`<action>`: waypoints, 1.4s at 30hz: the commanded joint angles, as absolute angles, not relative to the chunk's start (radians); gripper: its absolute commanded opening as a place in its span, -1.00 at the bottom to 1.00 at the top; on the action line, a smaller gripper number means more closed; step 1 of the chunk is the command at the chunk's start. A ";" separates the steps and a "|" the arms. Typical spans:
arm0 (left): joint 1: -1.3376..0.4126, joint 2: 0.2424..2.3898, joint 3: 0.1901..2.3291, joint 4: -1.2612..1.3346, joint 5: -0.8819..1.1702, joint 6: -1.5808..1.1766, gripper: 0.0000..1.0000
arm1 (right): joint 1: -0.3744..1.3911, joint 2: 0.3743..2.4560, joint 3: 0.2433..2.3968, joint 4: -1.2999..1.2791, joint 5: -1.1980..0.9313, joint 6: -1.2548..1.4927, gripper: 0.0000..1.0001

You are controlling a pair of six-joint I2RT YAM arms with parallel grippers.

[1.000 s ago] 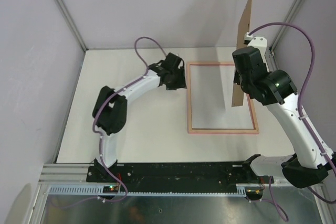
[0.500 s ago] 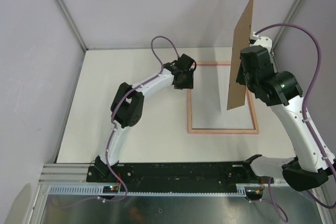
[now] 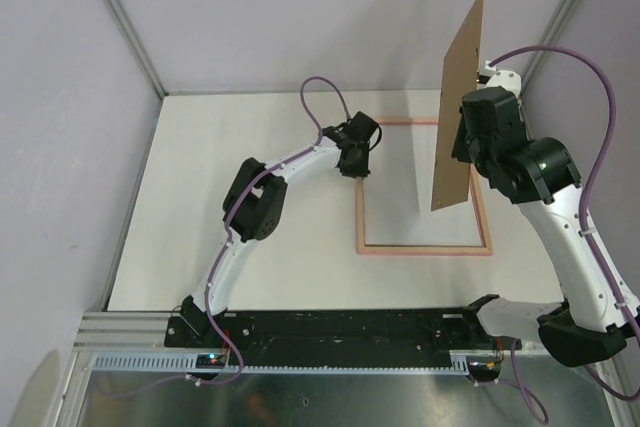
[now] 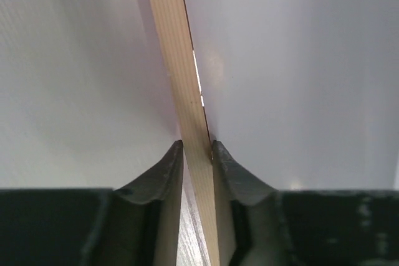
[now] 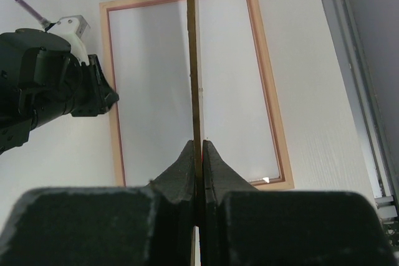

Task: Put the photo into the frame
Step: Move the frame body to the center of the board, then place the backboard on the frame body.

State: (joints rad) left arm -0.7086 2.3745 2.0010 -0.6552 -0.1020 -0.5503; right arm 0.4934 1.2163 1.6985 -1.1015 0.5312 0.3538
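Observation:
The frame (image 3: 425, 249) lies flat on the white table, peach-wood side up with a pink inner line; it also shows in the right wrist view (image 5: 274, 123). Its inside is plain grey-white; I cannot tell whether that is the photo's back. No sunflower print shows. My left gripper (image 3: 355, 162) is at the frame's left bar, and in the left wrist view (image 4: 196, 147) its jaws are closed on the frame's wooden bar (image 4: 187, 91). My right gripper (image 3: 458, 147) (image 5: 197, 144) is shut on the brown backing board (image 3: 462, 57) (image 5: 192, 42), held upright above the frame.
Grey walls close in the table at the back and both sides, with a metal post (image 3: 120, 17) at the back left. A metal rail (image 3: 300, 357) runs along the near edge. The left arm's black wrist (image 5: 56, 85) sits beside the frame's left bar.
My left arm has stretched right, from beside the frame onto its left bar. My right gripper still holds the backing board up. The frame has not moved.

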 commanded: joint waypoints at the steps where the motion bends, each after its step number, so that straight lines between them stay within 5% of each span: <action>1: -0.707 2.354 2.002 -0.657 -0.149 -0.529 -0.58 | 0.480 1.173 1.700 -0.990 0.534 0.341 -1.00; 5: -0.677 2.272 1.889 -0.656 -0.157 -0.522 -0.91 | 0.466 1.174 1.691 -0.962 0.470 0.340 -1.00; 9: -0.635 2.177 1.757 -0.650 -0.169 -0.472 -0.99 | 0.458 1.195 1.691 -0.922 0.367 0.350 -1.00; 23: -0.398 1.755 1.151 -0.551 -0.154 -0.419 -1.00 | 0.456 1.184 1.453 -0.619 -0.047 0.525 -1.00; 36: -0.326 1.744 1.120 -0.541 -0.050 -0.352 -0.99 | 0.390 1.145 1.278 -0.470 -0.268 0.661 -1.00; 42: -0.324 1.738 1.145 -0.542 -0.011 -0.348 -0.65 | 0.295 1.105 1.122 -0.347 -0.452 0.742 -1.00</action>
